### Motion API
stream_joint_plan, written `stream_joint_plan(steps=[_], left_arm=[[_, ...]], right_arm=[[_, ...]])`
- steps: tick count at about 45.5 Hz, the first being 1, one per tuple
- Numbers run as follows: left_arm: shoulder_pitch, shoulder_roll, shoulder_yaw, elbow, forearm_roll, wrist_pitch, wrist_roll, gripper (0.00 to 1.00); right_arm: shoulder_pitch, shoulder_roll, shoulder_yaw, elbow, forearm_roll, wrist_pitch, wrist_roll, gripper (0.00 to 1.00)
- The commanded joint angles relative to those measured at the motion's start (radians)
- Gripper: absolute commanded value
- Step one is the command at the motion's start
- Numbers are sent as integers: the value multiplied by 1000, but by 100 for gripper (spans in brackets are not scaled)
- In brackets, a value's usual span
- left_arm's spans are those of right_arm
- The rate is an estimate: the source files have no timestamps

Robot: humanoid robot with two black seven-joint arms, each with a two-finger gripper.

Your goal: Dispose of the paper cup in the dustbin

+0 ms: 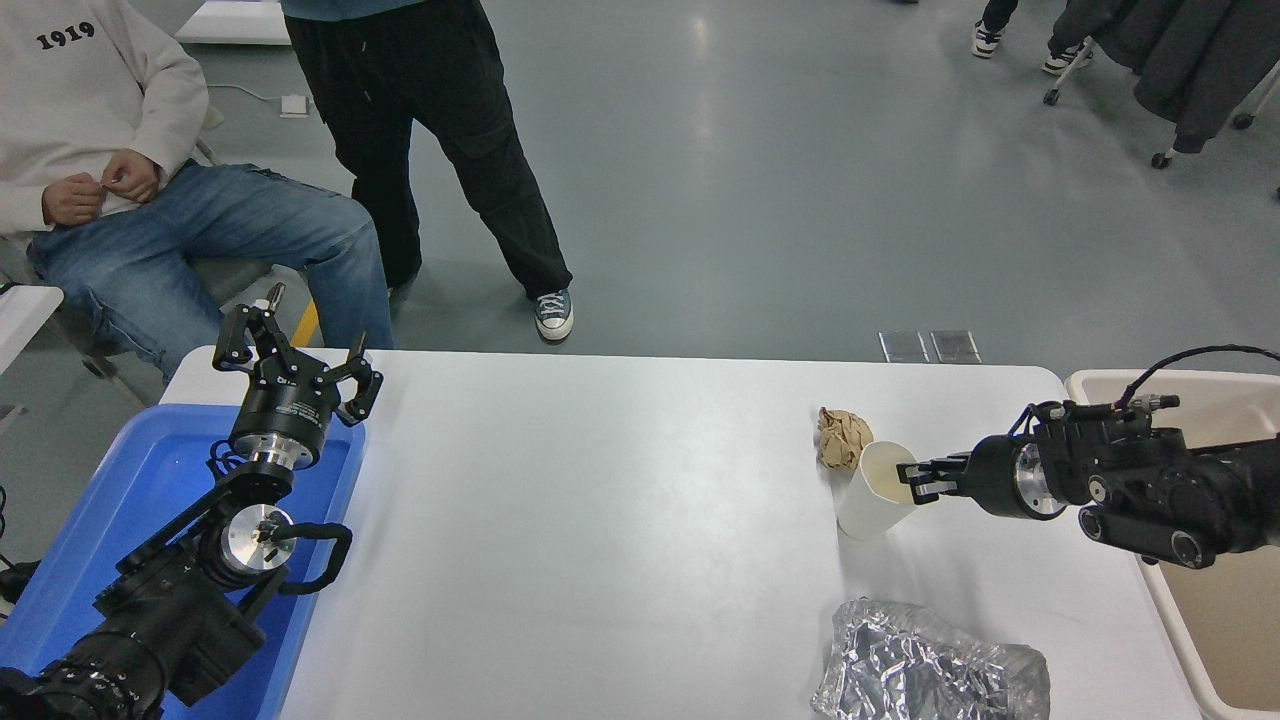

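Item: paper cup (876, 490), upright, right of table centre, touching brown paper ball (843, 437). We are pinching its rim with right gripper (912, 481). Risk: thin wall crushing, cup slipping short of dustbin (1215, 610). Left gripper (298, 362) parked, fingers spread, over blue tray (130, 500).

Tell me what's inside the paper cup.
The paper cup shows a cream inner wall, with one finger of the right hand hooked over its rim. Nothing else shows inside; its bottom is out of sight.
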Motion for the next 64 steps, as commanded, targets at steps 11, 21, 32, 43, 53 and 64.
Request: stream_joint_plan(steps=[11,21,32,43,53,64], left_arm=[[0,0,0,0,0,0,0,100],[0,0,0,0,0,0,0,100],[0,0,0,0,0,0,0,100],[0,0,0,0,0,-1,0,100],[0,0,0,0,0,0,0,100],[0,0,0,0,0,-1,0,100]], right_arm=[[213,-207,-3,201,6,4,26,0],[284,-304,-8,275,-1,4,44,0],[331,-384,-11,284,-91,4,168,0],[354,-404,-12,281,-105,7,170,0],[399,-453,-5,284,-103,95,170,0],[414,-457,-2,281,-100,104,165,0]])
